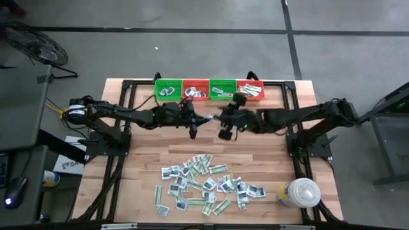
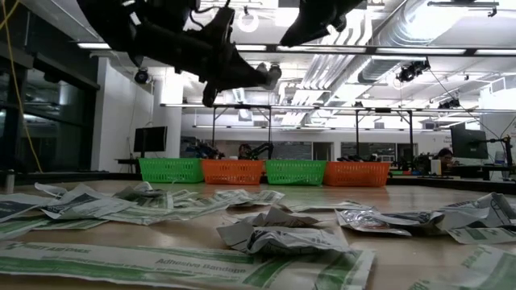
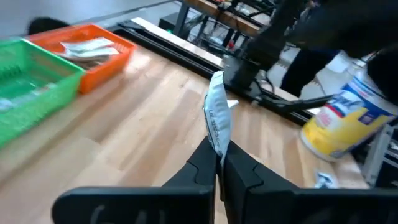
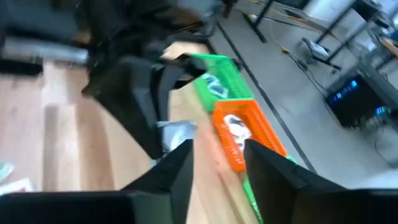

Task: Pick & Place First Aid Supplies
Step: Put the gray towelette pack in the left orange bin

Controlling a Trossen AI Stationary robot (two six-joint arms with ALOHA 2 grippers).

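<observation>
Packet (image 3: 217, 121) pinched by left gripper (image 3: 219, 163), midair

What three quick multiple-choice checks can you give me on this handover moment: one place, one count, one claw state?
1. Where does the loose pile of packets lie?
A. On the table's near half, below both arms in the high view
B. Inside the baskets
C. On the floor

2. How many baskets stand in the row at the far edge?
A. Two
B. Four
C. Six

3. What is the left claw doing?
A. Open over a basket
B. Shut on a packet
C. Shut on the white container

Answers:
1. A: the high view shows the pile spread on bare wood, apart from the baskets.
2. B: green, red, green, red side by side.
3. B: the left wrist view shows its fingers pinched on a pale packet standing upright; the right claw faces it with fingers apart.
</observation>
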